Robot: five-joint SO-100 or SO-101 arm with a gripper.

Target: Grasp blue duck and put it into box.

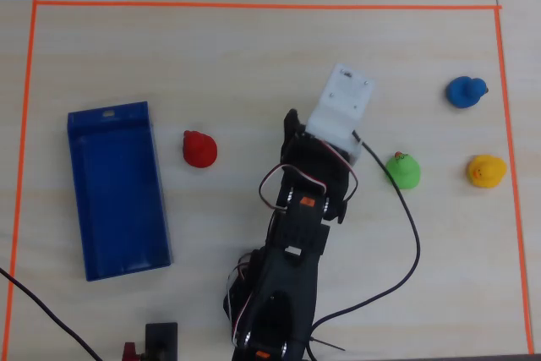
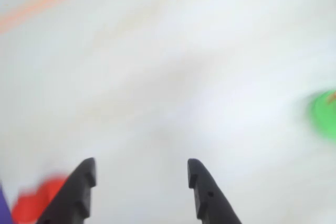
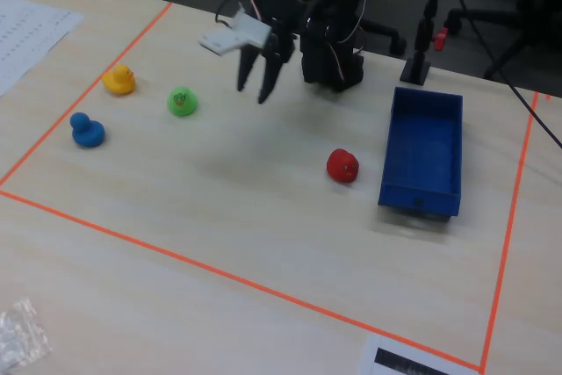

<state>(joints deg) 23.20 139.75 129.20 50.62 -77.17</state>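
The blue duck (image 1: 466,91) sits on the table at the right in the overhead view, and at the far left in the fixed view (image 3: 87,130). It does not show in the wrist view. The box (image 1: 118,190) is a shallow dark-blue tray at the left in the overhead view and at the right in the fixed view (image 3: 421,160); it is empty. My gripper (image 3: 252,92) hangs open and empty above the middle of the table, well apart from both. In the wrist view my gripper (image 2: 140,174) has its jaws wide apart over bare table, and the picture is blurred.
A green duck (image 1: 403,170) and a yellow duck (image 1: 486,171) sit near the blue duck. A red duck (image 1: 200,149) sits beside the box. Orange tape (image 1: 254,6) frames the work area. Cables trail by the arm's base (image 1: 279,310).
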